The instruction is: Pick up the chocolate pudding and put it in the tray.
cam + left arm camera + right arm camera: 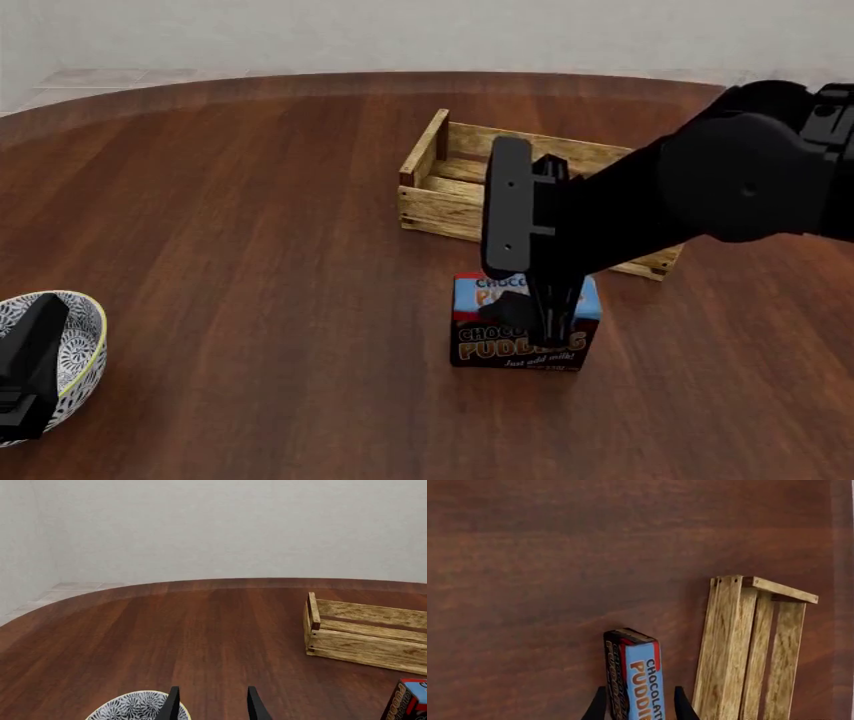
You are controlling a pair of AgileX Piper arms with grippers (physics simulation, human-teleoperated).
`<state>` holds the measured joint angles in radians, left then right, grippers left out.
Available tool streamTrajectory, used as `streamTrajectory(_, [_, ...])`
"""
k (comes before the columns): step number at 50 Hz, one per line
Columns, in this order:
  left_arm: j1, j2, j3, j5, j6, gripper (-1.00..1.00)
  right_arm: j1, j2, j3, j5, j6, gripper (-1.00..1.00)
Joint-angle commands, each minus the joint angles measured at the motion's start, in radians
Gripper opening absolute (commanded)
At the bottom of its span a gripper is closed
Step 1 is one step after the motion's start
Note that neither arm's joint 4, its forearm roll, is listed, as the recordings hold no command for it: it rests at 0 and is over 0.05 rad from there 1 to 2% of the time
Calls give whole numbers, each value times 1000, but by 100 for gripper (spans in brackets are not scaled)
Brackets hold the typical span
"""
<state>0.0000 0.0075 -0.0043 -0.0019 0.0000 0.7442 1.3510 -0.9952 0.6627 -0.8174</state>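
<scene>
While the right gripper [545,335] hangs over the chocolate pudding [523,340] at the near middle of the table [240,250], the step in hand looks like the grasp itself, and doing it well means getting the fingers squarely down the carton's two broad faces before closing. In the right wrist view the two fingertips stand one on each side of the carton, close to its faces, the jaws parted only a little wider than the box; whether they already press it I cannot tell. The carton stands upright on the wood, blue top facing up. I would judge it wise to close gently and evenly, since a tall narrow box may tip or twist if one finger meets it first, then to lift straight up until the bottom clears the table.

The tray [461,190] lies just beyond the carton, at about twelve o'clock from it in the front view, near but apart from it, its open side up. The carry is short, so the lift must clear the near slat wall before moving over.

Off at nine o'clock, at the near left edge, the left gripper [212,704] idles with its jaws apart and nothing between them, beside a white patterned bowl [74,345].
</scene>
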Motion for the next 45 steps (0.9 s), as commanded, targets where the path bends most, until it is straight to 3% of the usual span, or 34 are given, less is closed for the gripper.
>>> streamTrajectory(1, [0,0,0,0,0,100,-1,-1,8,-5,10,100])
streamTrajectory(45, [0,0,0,0,0,100,-58,26,32,-37,19,100])
